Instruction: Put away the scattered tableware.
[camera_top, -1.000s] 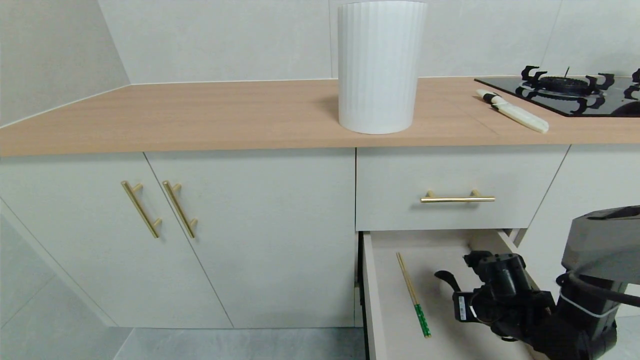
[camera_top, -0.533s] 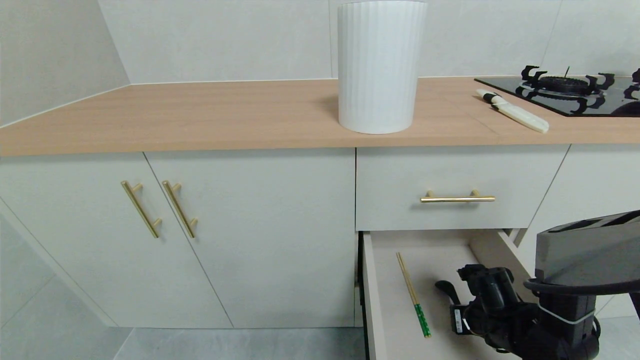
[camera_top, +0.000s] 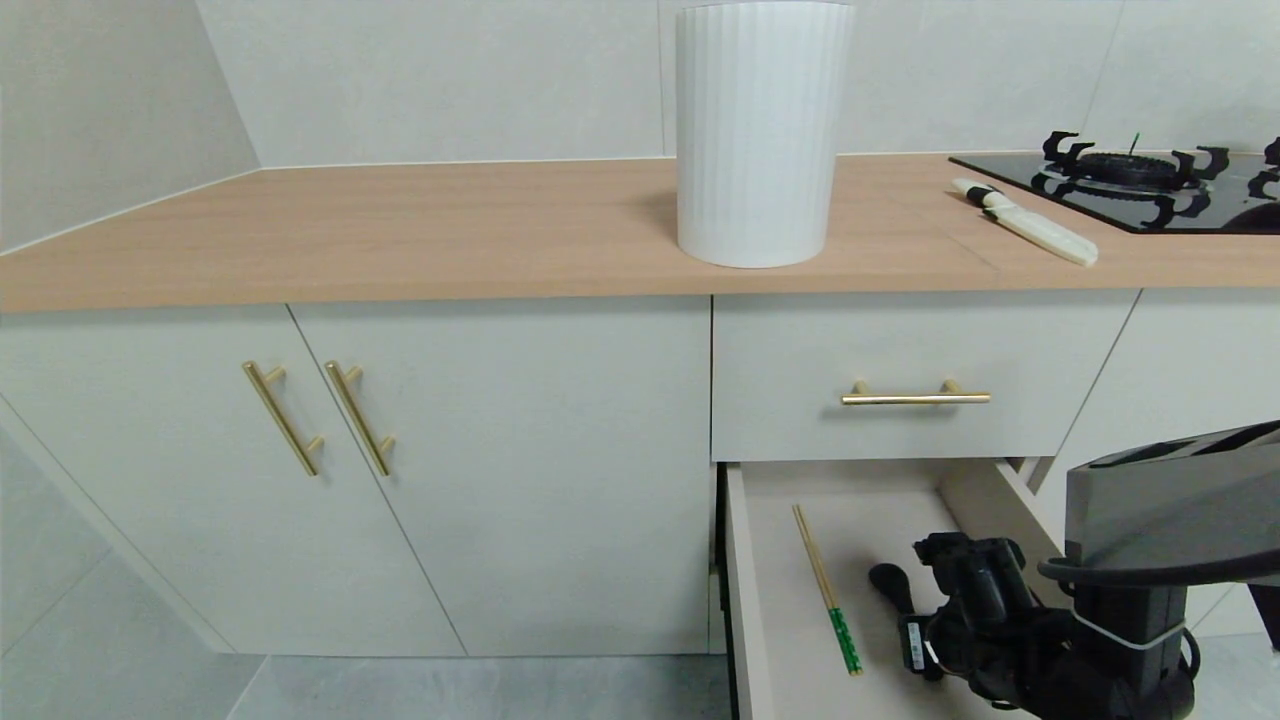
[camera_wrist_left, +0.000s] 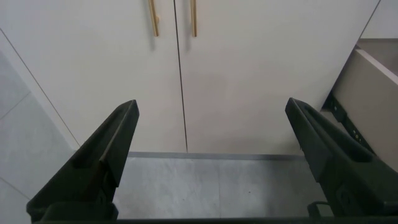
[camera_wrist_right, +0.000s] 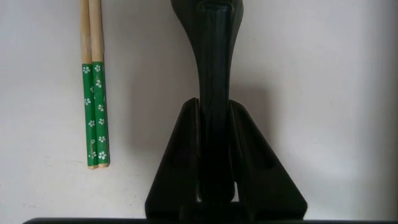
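Placing step: your right hand (camera_wrist_right: 214, 118) is letting go of the black spoon (camera_wrist_right: 210, 50) low inside the open drawer (camera_top: 742, 560), with the chopsticks (camera_top: 826, 592) at its 9 o'clock. Next, judge a release and clear withdrawal; the knife (camera_top: 1025, 222) lies on the bench (camera_top: 400, 230).

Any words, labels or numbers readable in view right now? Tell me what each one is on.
White sticker on the right gripper, which is letting go of the black spoon: print too small to read.
Chopsticks: white flower pattern on the green ends, no lettering.
Nothing else bears legible text.
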